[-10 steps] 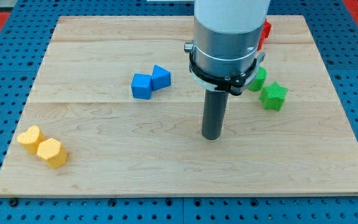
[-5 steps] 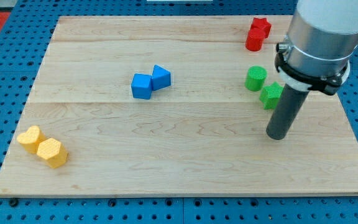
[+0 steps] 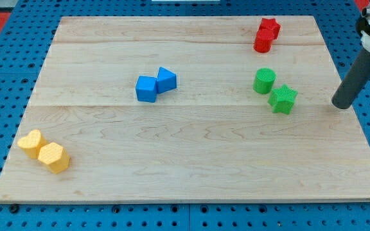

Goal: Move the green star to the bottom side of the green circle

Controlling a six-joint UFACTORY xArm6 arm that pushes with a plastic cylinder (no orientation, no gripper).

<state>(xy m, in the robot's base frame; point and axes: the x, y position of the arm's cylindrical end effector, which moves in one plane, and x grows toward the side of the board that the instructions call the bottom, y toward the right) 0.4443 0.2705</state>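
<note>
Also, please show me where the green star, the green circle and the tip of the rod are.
green star (image 3: pixel 282 99), camera view, middle of its top face
green circle (image 3: pixel 264 80), camera view, its round top
my tip (image 3: pixel 341 104), camera view, the rod's very end

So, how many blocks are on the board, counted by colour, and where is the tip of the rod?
Red: 2, a red star and a second red block
Green: 2, green circle and green star
Blue: 2, two blue blocks
Yellow: 2, two yellow blocks
Total: 8
My tip is to the view's right of the green star, not touching it.
</note>
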